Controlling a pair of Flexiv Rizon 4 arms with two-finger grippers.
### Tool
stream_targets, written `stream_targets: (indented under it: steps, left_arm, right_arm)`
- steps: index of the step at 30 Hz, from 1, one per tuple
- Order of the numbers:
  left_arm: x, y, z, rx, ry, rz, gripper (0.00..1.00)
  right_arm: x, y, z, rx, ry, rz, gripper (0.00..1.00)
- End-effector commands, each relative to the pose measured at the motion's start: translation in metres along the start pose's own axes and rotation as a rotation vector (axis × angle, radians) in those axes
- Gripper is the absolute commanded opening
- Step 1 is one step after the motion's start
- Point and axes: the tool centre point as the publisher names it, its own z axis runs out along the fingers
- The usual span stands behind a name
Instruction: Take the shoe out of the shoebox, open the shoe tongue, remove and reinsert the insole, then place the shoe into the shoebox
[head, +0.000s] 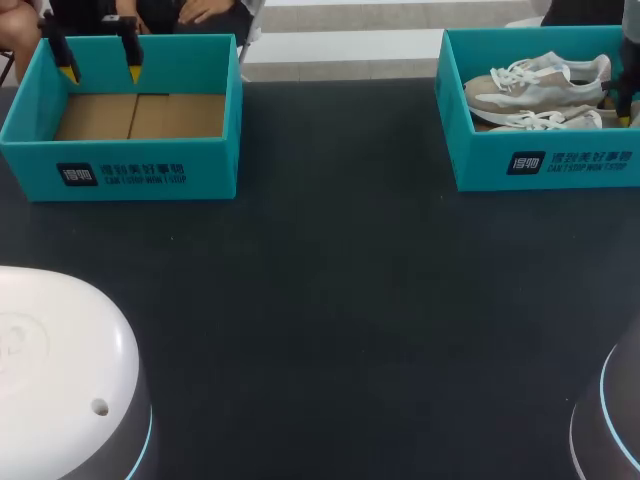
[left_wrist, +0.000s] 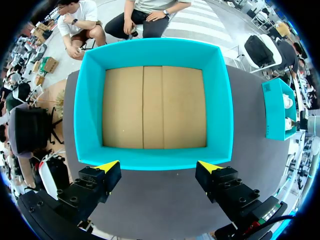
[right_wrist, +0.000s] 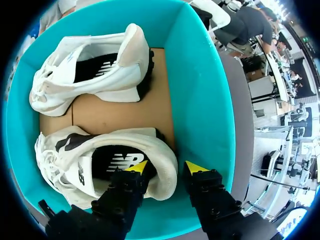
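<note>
At the desk's (head: 330, 300) far left corner sits an empty teal box (head: 130, 170), open at the top, with a bare brown cardboard floor (left_wrist: 152, 107). The left gripper (head: 101, 72) hangs over the far left part of this box. Its two yellow-tipped fingers are spread wide and hold nothing. In the left wrist view, that gripper (left_wrist: 159, 167) looks straight down, and its fingers (left_wrist: 107, 166) frame the box's nearest wall without touching it.

The middle of the desk is dark, flat surface between the two boxes.

At the far right corner stands the teal shoebox (head: 545, 160), also open, with a pair of pale shoes standing in it upright, toes toward the left. The far shoe (head: 540, 78) lies along the back wall, and the near shoe (head: 545, 120) lies just beside it, toward the front wall. Both have white laces and dark insoles.

The right gripper (head: 625, 115) is down inside the shoebox at its right end, over the heel of the near shoe (right_wrist: 107, 160). In the right wrist view, this gripper (right_wrist: 166, 169) straddles the heel collar. One finger (right_wrist: 137, 167) is in the shoe's opening, above the dark insole (right_wrist: 117, 162). The other stands outside the heel, between it and the shoebox wall (right_wrist: 205, 100). The fingers are parted and look unclamped, so the shoe lies in the shoebox, not lifted. The far shoe (right_wrist: 90, 75) lies ahead of the gripper, untouched.
</note>
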Motion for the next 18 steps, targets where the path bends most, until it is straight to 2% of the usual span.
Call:
stream_targets:
  steps: [1, 7, 12, 13, 18]
  left_arm:
    - [0.000, 0.000, 0.000, -0.001, -0.001, 0.000, 1.00]
    - [0.000, 0.000, 0.000, -0.001, -0.001, 0.000, 1.00]
    - [0.000, 0.000, 0.000, -0.001, -0.001, 0.000, 1.00]
    - [0.000, 0.000, 0.000, -0.001, -0.001, 0.000, 1.00]
    - [0.000, 0.000, 0.000, -0.001, -0.001, 0.000, 1.00]
  right_arm:
    - [0.003, 0.003, 0.005, 0.012, -0.015, 0.000, 0.00]
    - [-0.004, 0.003, 0.004, 0.015, -0.036, 0.032, 0.00]
    - [-0.012, -0.003, -0.033, 0.035, -0.056, 0.011, 0.00]
    - [-0.014, -0.004, -0.043, 0.029, -0.035, 0.023, 0.00]
    - [-0.025, -0.008, -0.084, 0.069, -0.058, 0.054, 0.00]
